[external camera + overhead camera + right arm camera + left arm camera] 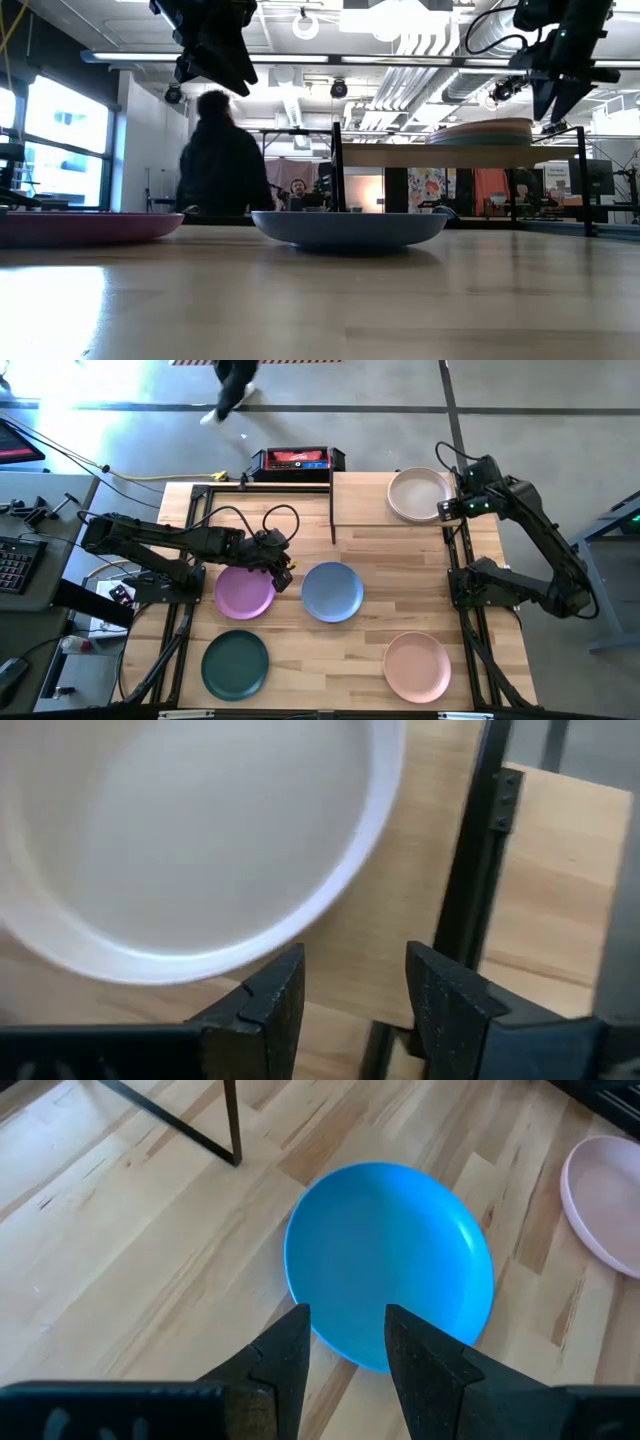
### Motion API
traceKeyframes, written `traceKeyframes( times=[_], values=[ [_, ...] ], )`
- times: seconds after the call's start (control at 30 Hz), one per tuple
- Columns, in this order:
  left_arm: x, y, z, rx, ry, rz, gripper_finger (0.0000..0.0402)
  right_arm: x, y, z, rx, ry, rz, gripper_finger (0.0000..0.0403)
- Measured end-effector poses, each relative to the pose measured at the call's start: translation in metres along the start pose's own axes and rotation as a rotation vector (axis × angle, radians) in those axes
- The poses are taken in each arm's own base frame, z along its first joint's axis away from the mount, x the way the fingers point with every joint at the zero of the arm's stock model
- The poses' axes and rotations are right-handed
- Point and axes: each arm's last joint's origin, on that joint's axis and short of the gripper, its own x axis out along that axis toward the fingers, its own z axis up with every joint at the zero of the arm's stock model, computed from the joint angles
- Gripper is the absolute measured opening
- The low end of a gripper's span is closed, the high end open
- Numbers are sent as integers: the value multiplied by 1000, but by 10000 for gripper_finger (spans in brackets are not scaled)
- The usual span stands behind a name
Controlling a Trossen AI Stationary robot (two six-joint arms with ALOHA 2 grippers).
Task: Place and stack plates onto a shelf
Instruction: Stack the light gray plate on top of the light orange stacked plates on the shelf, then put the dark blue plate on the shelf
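Four plates lie on the tabletop (300, 690) below the shelf (370, 510): a purple plate (244, 591), a blue plate (332, 591), a dark green plate (235, 664) and a peach plate (417, 665). On the shelf's right end sits a stack topped by a pale beige plate (416, 493); the low view shows coloured rims beneath it, too thin to count.

The left gripper (345, 1342) hovers above the blue plate's near rim, fingers slightly parted and holding nothing. The right gripper (352, 988) hangs just beside the stack's rim, at the shelf's right edge, fingers parted and empty, near a black frame post (470, 870).

Judging from this, the risk lies with the blue plate: its low, sloped rim gives the left fingers (283, 1360) little purchase, so a shallow descent could push it along the wood instead of gripping it. A careless move by the right arm could nudge the stack toward the shelf edge.
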Motion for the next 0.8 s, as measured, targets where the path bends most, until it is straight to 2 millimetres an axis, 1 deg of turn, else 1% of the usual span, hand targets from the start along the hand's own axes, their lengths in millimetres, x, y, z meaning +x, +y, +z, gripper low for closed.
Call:
traceKeyframes(
  times=[0.23, 0.57, 0.7, 0.8],
  values=[
    [0, 0, 0, -4, -3, 5, 120, 0, 0, 2, 1, -18, 2, 154],
    [0, 1, 1, -4, -31, 46, 120, 10, 2, 8, 0, 27, -8, 154],
    [0, 1, 1, -4, -31, 46, 120, 8, 2, 6, 3, 29, -4, 154],
    [0, 1, 1, -4, -31, 46, 120, 4, 2, 2, 9, 21, 34, 154]
  ],
)
